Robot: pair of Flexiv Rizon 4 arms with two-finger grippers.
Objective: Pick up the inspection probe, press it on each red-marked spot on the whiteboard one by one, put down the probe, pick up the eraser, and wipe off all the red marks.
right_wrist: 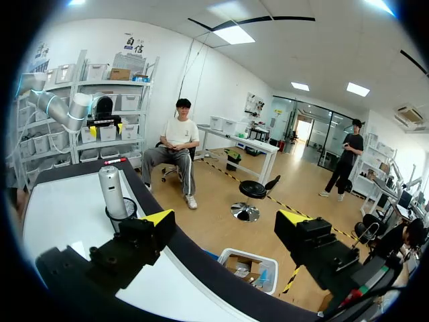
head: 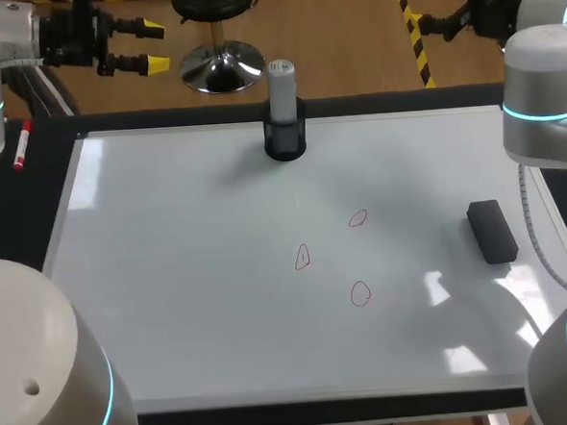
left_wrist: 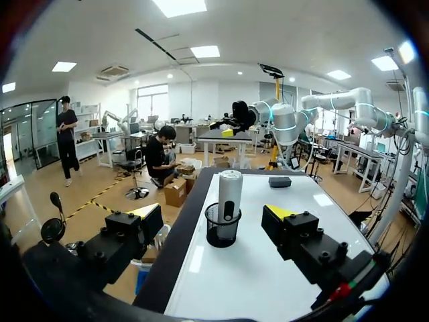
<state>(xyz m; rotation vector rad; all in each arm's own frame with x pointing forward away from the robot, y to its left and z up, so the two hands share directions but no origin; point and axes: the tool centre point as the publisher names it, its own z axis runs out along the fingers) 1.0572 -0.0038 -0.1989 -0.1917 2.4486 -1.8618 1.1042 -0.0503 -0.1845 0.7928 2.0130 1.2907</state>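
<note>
I read this as the very first step, the pick-up not yet begun: the inspection probe (head: 281,81), a grey cylinder, stands upright in its dark holder (head: 285,140) at the upper middle of the head frame, on the far edge of the whiteboard (head: 172,277), and nothing grips it; my left gripper (head: 155,46) is in the upper left of that frame, out past the board's far edge, fingers spread wide and empty; in its own wrist view the probe stands ahead of it, in line with the gap between the yellow tips but apart from them; my right gripper (right_wrist: 226,220) is likewise released and holds nothing, and from its wrist the probe shows ahead and off to one finger's side; the three red marks (head: 303,258) lie right of centre in the head frame, thin outlines, none wiped; the eraser (head: 492,230) lies flat near the right edge of the board, well apart from them; a red pen (head: 20,147) lies on the dark table (head: 33,209) at the far left, no part of this job; I judge the left arm the better lined up, so the next move calls for carrying its open fingers forward around the probe's body above the holder's rim, closing on it from two sides, then lifting straight up so the holder neither tips nor comes along
</note>
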